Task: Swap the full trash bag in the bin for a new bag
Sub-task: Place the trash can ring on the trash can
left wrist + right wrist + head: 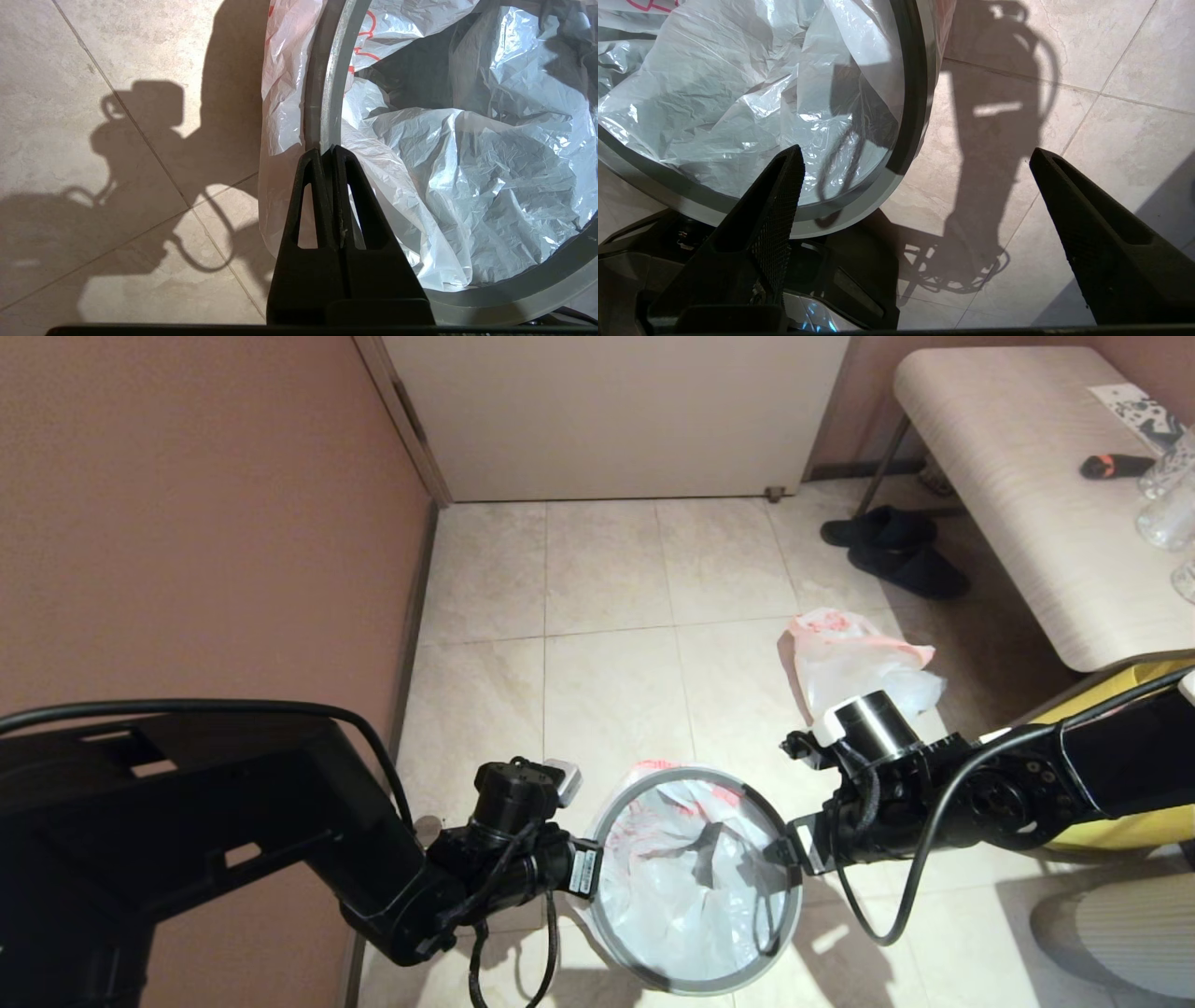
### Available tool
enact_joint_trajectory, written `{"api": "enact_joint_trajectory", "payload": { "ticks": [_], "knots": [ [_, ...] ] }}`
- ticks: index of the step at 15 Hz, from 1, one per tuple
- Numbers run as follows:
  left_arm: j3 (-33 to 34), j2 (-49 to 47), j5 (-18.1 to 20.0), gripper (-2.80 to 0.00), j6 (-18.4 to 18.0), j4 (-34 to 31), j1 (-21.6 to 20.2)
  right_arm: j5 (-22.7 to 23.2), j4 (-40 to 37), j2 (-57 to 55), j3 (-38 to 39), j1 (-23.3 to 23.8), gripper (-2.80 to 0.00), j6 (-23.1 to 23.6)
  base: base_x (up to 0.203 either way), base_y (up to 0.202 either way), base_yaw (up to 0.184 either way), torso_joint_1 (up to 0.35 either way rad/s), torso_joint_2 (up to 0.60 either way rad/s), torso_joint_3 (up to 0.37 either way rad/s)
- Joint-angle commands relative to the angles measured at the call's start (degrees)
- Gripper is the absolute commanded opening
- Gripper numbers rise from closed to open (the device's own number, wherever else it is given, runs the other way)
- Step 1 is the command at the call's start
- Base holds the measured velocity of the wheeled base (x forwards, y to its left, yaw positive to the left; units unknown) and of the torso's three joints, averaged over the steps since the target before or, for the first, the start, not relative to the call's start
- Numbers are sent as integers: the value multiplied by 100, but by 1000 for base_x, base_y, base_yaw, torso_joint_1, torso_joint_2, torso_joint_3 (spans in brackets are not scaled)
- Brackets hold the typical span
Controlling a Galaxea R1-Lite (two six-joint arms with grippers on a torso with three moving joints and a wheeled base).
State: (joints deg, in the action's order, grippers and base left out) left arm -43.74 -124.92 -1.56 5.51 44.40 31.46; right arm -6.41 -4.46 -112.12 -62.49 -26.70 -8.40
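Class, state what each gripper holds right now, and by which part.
The left gripper is shut on the bin's grey hoop, at its left edge. The right gripper holds nothing.

free: tiles beyond bin (695, 980) | blocked: wall (187, 523), bench (1027, 504)

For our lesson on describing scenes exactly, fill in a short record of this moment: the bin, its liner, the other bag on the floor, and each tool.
bin: round, on the tiled floor between both arms
hoop: grey, on the bin's top
new bag: white, lining the bin, edge draped outside
other bag: lumpy, on the floor beyond the bin
left tool: shut on the hoop
right tool: open, at the bin's right side
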Motion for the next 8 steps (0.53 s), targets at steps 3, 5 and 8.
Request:
{"api": "enact_joint_trajectory", "payload": {
  "ticks": [3,5,8],
  "knots": [
    [6,4,-11,-280,3,25,18,7,-11,179,33,33,-280,-4,0,0,0,0,0,0],
    [15,11,-11,-280,11,25,35,4,-2,34,15,21,-280,-4,0,0,0,0,0,0],
    [67,68,-9,-280,9,25,36,107,43,-209,-7,0,-280,-4,0,0,0,0,0,0]
  ]
}}
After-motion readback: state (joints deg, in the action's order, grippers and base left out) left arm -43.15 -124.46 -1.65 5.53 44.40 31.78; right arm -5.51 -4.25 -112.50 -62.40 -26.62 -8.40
